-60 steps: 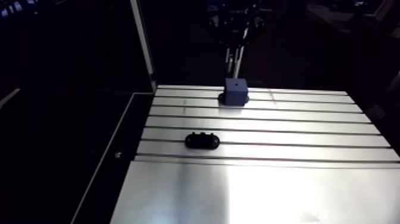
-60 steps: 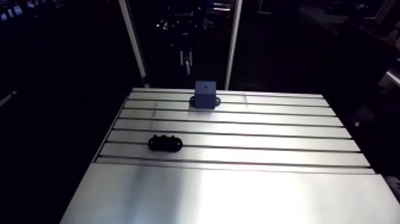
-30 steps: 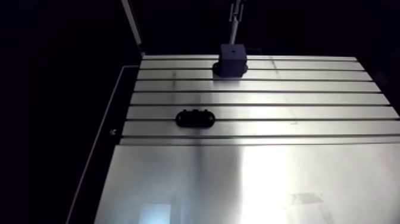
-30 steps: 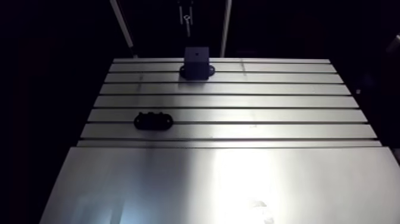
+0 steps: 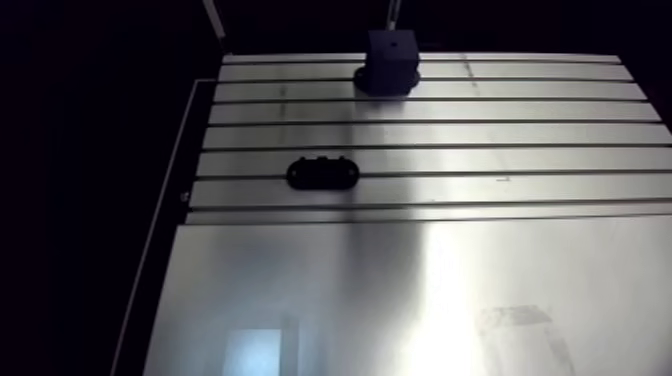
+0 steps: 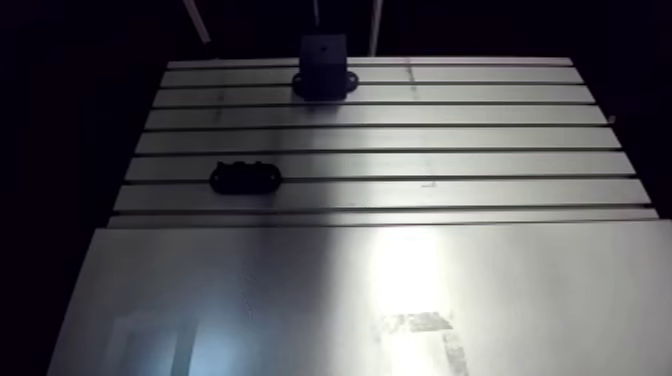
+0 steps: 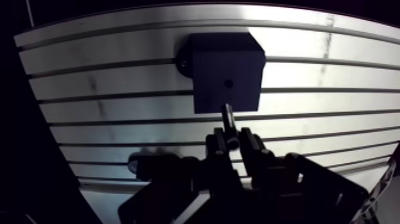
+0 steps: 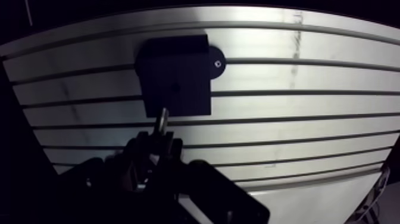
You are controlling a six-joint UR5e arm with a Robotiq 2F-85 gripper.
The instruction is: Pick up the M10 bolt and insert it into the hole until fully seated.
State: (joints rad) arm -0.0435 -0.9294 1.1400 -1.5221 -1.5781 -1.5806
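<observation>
In the wrist view my gripper (image 7: 233,142) is shut on the M10 bolt (image 7: 228,121), a dark shank standing out from between the fingers (image 7: 217,145). The bolt's tip sits just short of the near edge of a dark blue block (image 7: 226,68), which has a small hole (image 7: 229,83) in its upper face. The tip is close to the hole but not in it. In the arm view the block (image 5: 391,60) stands at the far edge of the slotted table (image 5: 420,290). The gripper does not show there.
A black oval holder (image 5: 322,172) lies on the table's slots left of centre, nearer than the block. In the wrist view the holder (image 7: 147,164) is half hidden behind the gripper body. Two white frame posts (image 6: 193,18) rise behind the far table edge.
The arm view has shifted, so the table now fills it and the gripper has left its top edge. The block and the holder have kept their places on the table.
</observation>
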